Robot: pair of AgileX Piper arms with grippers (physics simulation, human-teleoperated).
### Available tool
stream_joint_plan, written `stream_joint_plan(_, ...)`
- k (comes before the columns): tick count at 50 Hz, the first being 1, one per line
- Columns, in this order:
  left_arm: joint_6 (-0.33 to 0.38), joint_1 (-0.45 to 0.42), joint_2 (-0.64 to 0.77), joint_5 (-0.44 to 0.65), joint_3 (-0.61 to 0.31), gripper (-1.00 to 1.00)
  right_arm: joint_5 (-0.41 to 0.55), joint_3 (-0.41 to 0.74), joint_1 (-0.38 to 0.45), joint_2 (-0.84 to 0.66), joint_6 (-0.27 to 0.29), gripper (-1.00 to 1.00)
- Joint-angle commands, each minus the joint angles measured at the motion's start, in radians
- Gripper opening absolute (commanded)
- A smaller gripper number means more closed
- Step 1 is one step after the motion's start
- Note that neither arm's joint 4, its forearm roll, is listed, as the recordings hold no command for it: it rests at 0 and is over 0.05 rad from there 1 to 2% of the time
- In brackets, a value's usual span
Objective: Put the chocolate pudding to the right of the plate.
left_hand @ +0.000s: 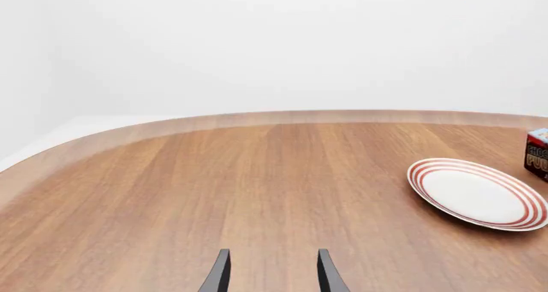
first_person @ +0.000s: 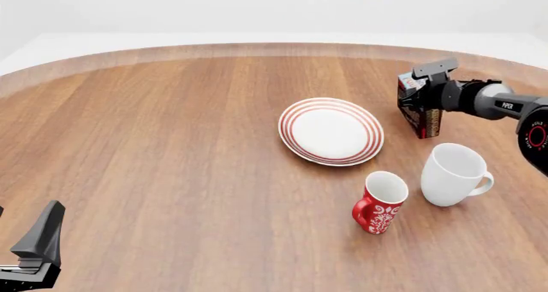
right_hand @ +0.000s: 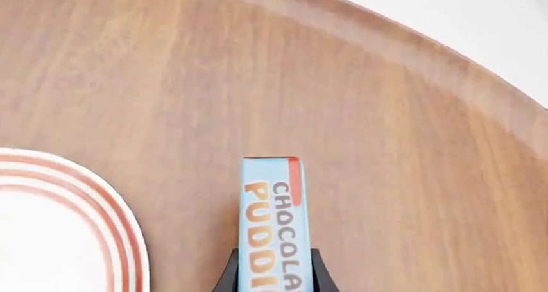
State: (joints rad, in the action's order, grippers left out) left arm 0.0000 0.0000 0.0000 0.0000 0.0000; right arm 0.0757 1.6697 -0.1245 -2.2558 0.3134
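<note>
The right gripper (first_person: 421, 107) jaws are closed on the chocolate pudding (first_person: 423, 117), which sits at 3 o'clock of the plate (first_person: 330, 131), near its rim. The carton touches the counter (first_person: 171, 144). The left gripper (left_hand: 272, 276) jaws stand apart, holding nothing. A red mug (first_person: 380, 202) and a white mug (first_person: 453, 174) stand at 5 o'clock of the plate.

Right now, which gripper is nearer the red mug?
Right. The right gripper, shut on the chocolate pudding, is beyond the red mug; the left gripper sits far left.
</note>
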Motion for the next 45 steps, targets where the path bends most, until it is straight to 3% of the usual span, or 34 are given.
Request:
stream_joint_plan(1, 0.0, 0.0, 0.0, 0.0, 0.0, 1.0, -0.025, -0.058, -0.004, -0.021, -0.002, -1.0)
stream_joint_plan(5, 0.0, 0.0, 0.0, 0.0, 0.0, 1.0, -0.018, -0.07, -0.005, -0.003, -0.004, -1.0)
stream_joint_plan(6, 0.0, 0.0, 0.0, 0.0, 0.0, 1.0, 0.01, -0.06, 0.01, 0.013, -0.01, 1.0)
stream_joint_plan(10, 0.0, 0.0, 0.0, 0.0, 0.0, 1.0, 0.14, -0.005, 0.077, 0.232, -0.032, 1.0)
stream_joint_plan(12, 0.0, 0.0, 0.0, 0.0, 0.0, 1.0, 0.274, 0.111, 0.118, 0.341, -0.023, 1.0)
stream_joint_plan(13, 0.0, 0.0, 0.0, 0.0, 0.0, 1.0, 0.374, 0.229, 0.15, 0.405, -0.015, 1.0)
stream_joint_plan(14, 0.0, 0.0, 0.0, 0.0, 0.0, 1.0, 0.432, 0.304, 0.175, 0.432, -0.001, 1.0)
stream_joint_plan(15, 0.0, 0.0, 0.0, 0.0, 0.0, 1.0, 0.434, 0.307, 0.175, 0.43, -0.001, 1.0)
stream_joint_plan(16, 0.0, 0.0, 0.0, 0.0, 0.0, 1.0, 0.69, 0.683, 0.231, 0.44, 0.059, 1.0)
stream_joint_plan(17, 0.0, 0.0, 0.0, 0.0, 0.0, 1.0, 0.812, 0.897, 0.244, 0.39, 0.078, 1.0)
stream_joint_plan(18, 0.0, 0.0, 0.0, 0.0, 0.0, 1.0, 0.932, 1.098, 0.258, 0.362, 0.121, 1.0)
stream_joint_plan(19, 0.0, 0.0, 0.0, 0.0, 0.0, 1.0, 0.956, 1.144, 0.258, 0.341, 0.121, 1.0)
stream_joint_plan(20, 0.0, 0.0, 0.0, 0.0, 0.0, 1.0, 0.968, 1.161, 0.273, 0.397, 0.159, 1.0)
stream_joint_plan(22, 0.0, 0.0, 0.0, 0.0, 0.0, 1.0, 0.945, 1.162, 0.307, 0.568, 0.365, 1.0)
stream_joint_plan(23, 0.0, 0.0, 0.0, 0.0, 0.0, 1.0, 0.944, 1.16, 0.308, 0.569, 0.365, 1.0)
stream_joint_plan(24, 0.0, 0.0, 0.0, 0.0, 0.0, 1.0, 0.871, 1.164, 0.35, 0.705, 0.474, 1.0)
stream_joint_plan(25, 0.0, 0.0, 0.0, 0.0, 0.0, 1.0, 0.869, 1.161, 0.35, 0.707, 0.474, 1.0)
stream_joint_plan(26, 0.0, 0.0, 0.0, 0.0, 0.0, 1.0, 0.635, 1.165, 0.441, 0.87, 0.618, 1.0)
stream_joint_plan(27, 0.0, 0.0, 0.0, 0.0, 0.0, 1.0, 0.47, 1.164, 0.523, 0.944, 0.734, 1.0)
stream_joint_plan(28, 0.0, 0.0, 0.0, 0.0, 0.0, 1.0, 0.354, 1.163, 0.604, 0.981, 0.801, 1.0)
stream_joint_plan(29, 0.0, 0.0, 0.0, 0.0, 0.0, 1.0, 0.194, 1.166, 0.204, 1.351, 0.401, 1.0)
stream_joint_plan(30, 0.0, 0.0, 0.0, 0.0, 0.0, 1.0, 0.131, 1.098, -0.196, 1.444, 0.001, 1.0)
stream_joint_plan(31, 0.0, 0.0, 0.0, 0.0, 0.0, 1.0, 0.071, 1.161, -0.509, 1.525, -0.399, 1.0)
stream_joint_plan(32, 0.0, 0.0, 0.0, 0.0, 0.0, 1.0, 0.038, 1.162, -0.44, 1.573, -0.4, 1.0)
stream_joint_plan(33, 0.0, 0.0, 0.0, 0.0, 0.0, 1.0, -0.003, 1.163, -0.334, 1.65, -0.335, 1.0)
stream_joint_plan(34, 0.0, 0.0, 0.0, 0.0, 0.0, 1.0, -0.018, 1.161, -0.325, 1.693, -0.416, 1.0)
stream_joint_plan(37, 0.0, 0.0, 0.0, 0.0, 0.0, 1.0, 0.024, 1.158, -0.271, 1.797, -0.419, 1.0)
stream_joint_plan(38, 0.0, 0.0, 0.0, 0.0, 0.0, 1.0, 0.006, 1.172, -0.216, 1.817, -0.412, 1.0)
stream_joint_plan(39, 0.0, 0.0, 0.0, 0.0, 0.0, 1.0, -0.198, 0.82, -0.208, 1.988, -0.398, 1.0)
stream_joint_plan(40, 0.0, 0.0, 0.0, 0.0, 0.0, 1.0, -0.247, 0.728, -0.208, 2.031, -0.398, 1.0)
stream_joint_plan(41, 0.0, 0.0, 0.0, 0.0, 0.0, 1.0, -0.565, 0.328, -0.193, 2.229, -0.461, 1.0)
stream_joint_plan(42, 0.0, 0.0, 0.0, 0.0, 0.0, 1.0, -0.596, 0.181, -0.107, 2.241, -0.434, 1.0)
stream_joint_plan(44, 0.0, 0.0, 0.0, 0.0, 0.0, 1.0, -0.573, 0.147, -0.079, 2.178, -0.518, 1.0)
stream_joint_plan(45, 0.0, 0.0, 0.0, 0.0, 0.0, 1.0, -0.577, 0.086, -0.028, 2.155, -0.528, 1.0)
